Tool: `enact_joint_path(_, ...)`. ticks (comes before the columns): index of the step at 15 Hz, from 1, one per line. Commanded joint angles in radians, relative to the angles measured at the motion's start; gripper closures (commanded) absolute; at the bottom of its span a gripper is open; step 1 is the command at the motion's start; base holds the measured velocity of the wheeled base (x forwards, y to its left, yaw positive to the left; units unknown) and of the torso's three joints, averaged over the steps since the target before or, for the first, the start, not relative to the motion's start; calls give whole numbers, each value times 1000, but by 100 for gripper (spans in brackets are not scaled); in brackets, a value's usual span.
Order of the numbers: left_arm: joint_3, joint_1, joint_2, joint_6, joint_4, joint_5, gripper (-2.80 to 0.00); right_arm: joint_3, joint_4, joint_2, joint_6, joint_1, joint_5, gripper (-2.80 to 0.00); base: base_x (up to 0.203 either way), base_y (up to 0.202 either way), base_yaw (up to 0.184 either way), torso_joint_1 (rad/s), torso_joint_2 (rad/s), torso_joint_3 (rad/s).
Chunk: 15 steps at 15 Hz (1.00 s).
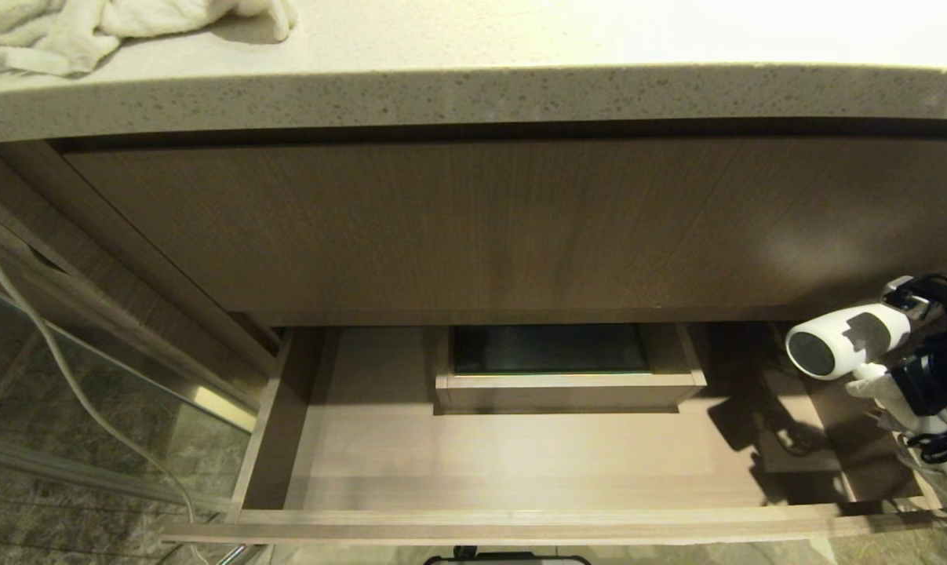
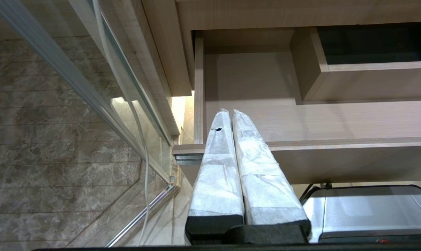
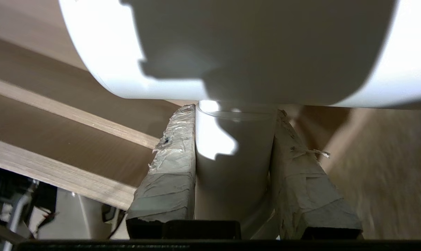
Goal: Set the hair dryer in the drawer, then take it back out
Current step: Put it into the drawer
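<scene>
On the left, our left gripper (image 2: 227, 113) hangs parked with its fingers pressed together, holding nothing, just outside the left front corner of the open drawer (image 1: 473, 516). In the middle of the drawer we see only a small inner box (image 1: 567, 388) with a dark bottom; the floor around it looks bare. On the right, our right gripper (image 3: 234, 139) grips the handle of the hair dryer (image 1: 846, 339) above the drawer's right end. We judge that we are either putting it in or taking it out; which one, we cannot tell.
</scene>
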State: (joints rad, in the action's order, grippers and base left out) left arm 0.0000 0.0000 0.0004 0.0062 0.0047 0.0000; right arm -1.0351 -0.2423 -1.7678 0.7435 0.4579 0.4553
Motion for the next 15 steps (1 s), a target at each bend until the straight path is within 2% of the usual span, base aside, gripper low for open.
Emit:
enact_joint_path(1, 2, 0, 1, 0, 0, 0, 0, 1, -3, -67, 69, 2, 25, 0, 0, 0, 0, 0, 0, 0)
enact_joint_path(6, 2, 0, 1, 0, 0, 0, 0, -42, 5, -169, 104, -2, 54, 0, 0, 0, 0, 0, 0, 0)
enact_joint_path(10, 2, 0, 1, 0, 0, 0, 0, -126, 12, -268, 114, -12, 71, 0, 0, 0, 0, 0, 0, 0)
enact_joint_path(15, 2, 0, 1, 0, 0, 0, 0, -231, 83, -426, 114, -41, 78, 0, 0, 0, 0, 0, 0, 0)
